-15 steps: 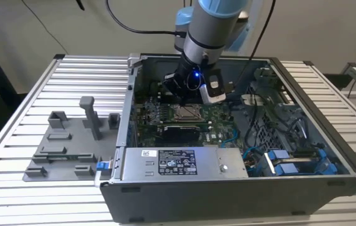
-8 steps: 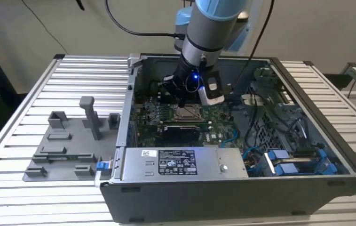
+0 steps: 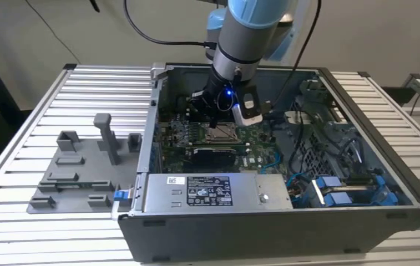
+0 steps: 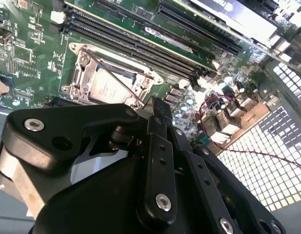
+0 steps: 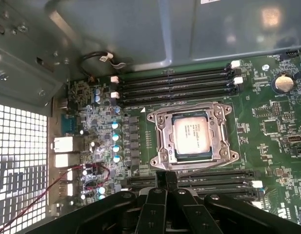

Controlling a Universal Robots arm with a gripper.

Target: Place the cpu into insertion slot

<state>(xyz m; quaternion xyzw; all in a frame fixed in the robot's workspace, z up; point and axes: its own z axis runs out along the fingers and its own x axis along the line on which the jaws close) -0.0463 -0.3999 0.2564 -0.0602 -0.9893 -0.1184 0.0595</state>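
Note:
The cpu [image 5: 191,136], a small square chip with a silvery-tan face, lies flat inside the insertion slot [image 5: 161,127], whose shiny metal frame surrounds it. In the second wrist view the cpu [image 4: 105,87] sits in the insertion slot [image 4: 82,62] with a thin wire lever crossing it. My gripper [image 5: 166,179] hovers just off one side of the socket, its black fingers together and holding nothing. In the exterior view the gripper [image 3: 215,119] hangs right above the insertion slot [image 3: 222,133] in the open computer case.
Long black memory strips [image 5: 174,83] run on both sides of the socket. A grey power supply [image 3: 202,191] fills the case's front, and cables [image 3: 320,144] lie to the exterior view's right. A grey fixture plate [image 3: 76,172] lies on the table at the left.

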